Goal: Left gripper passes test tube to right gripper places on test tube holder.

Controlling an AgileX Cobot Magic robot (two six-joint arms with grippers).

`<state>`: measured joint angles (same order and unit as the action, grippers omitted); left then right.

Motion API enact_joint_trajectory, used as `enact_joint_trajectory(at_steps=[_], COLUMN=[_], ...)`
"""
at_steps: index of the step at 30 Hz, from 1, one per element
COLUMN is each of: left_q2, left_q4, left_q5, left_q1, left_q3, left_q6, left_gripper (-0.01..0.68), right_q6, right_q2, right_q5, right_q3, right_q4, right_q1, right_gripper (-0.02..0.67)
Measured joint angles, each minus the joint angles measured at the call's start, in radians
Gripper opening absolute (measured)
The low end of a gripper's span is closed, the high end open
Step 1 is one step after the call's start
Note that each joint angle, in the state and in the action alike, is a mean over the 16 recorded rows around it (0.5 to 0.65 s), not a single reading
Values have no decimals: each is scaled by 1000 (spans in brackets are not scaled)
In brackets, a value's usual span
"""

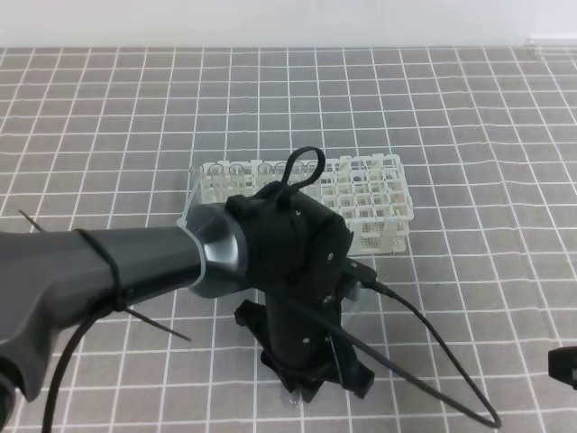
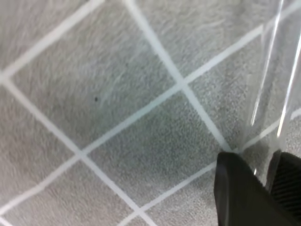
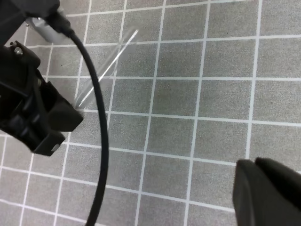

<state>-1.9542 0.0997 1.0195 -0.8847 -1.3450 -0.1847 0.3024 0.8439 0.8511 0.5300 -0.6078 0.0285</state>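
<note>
The test tube (image 3: 109, 67) is a clear glass tube lying low over the grey gridded mat. One end sits in my left gripper (image 3: 70, 113), the other points away from it. In the left wrist view the tube (image 2: 275, 70) runs down between the two black fingers (image 2: 240, 193), which press on it from both sides. My left gripper (image 1: 302, 388) points straight down at the mat, in front of the white test tube holder (image 1: 374, 207). My right gripper (image 3: 256, 164) is shut and empty, and shows at the far right edge (image 1: 563, 365).
Several clear tubes (image 1: 236, 171) stand in the holder's left end. A black cable (image 1: 433, 361) loops from the left wrist across the mat to the right. A thin dark rod (image 1: 153, 323) sticks out beneath the left arm.
</note>
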Motion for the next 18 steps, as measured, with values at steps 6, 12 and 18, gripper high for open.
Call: enact_joint_trajectory(at_steps=[6,12,18], left_q2=[10,47,118], left_q4=[-6,-6,-6], left_q5=[17,31,35], left_q1=[0,0,0], left_q3=[-10,-23,-33], left_q6=[56,92,114], left_gripper=[71,60,65], right_q6=[0,0,0], right_q2=[0,0,0], right_q5=[3,10,15], right_q3=[0,0,0], right_q4=[0,2,5], right_q1=[0,0,0], right_gripper=[-13,-13,-13])
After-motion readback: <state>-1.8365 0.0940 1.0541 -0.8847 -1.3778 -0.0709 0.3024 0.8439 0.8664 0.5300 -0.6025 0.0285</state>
